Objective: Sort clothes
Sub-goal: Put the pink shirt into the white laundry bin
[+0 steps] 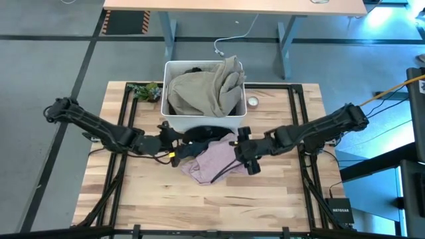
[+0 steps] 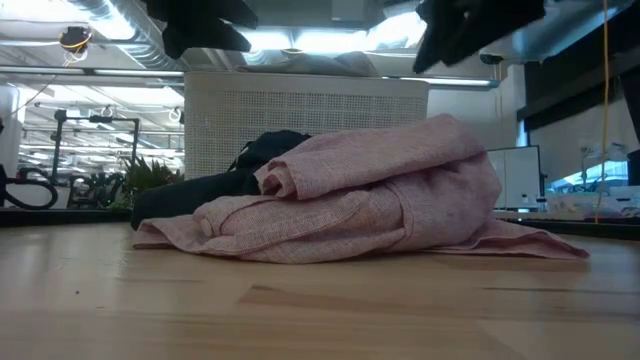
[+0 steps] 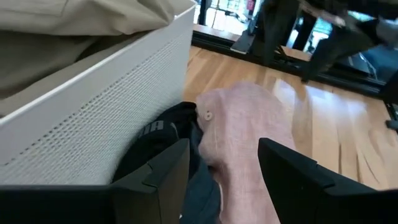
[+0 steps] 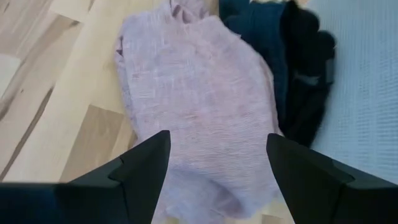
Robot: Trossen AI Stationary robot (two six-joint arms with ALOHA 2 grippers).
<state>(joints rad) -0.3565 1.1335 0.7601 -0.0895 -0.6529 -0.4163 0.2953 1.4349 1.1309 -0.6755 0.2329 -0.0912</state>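
Observation:
A pale pink garment (image 1: 214,161) lies crumpled on the wooden table in front of the white bin (image 1: 174,119). It also shows in the low view (image 2: 380,195). Black garments (image 1: 202,133) lie between it and the bin wall. One black garment shows white lettering (image 3: 152,129). An olive-green garment (image 1: 202,89) fills the bin and hangs over its rim. My left gripper (image 3: 224,165) hovers open above the left side of the pile. My right gripper (image 4: 217,158) hovers open above the pink garment's right side.
A small green plant (image 1: 145,90) sits at the bin's left and a small round object (image 1: 253,101) at its right. Bare wooden table (image 1: 199,206) lies toward the near edge. A desk and cables stand beyond the far edge.

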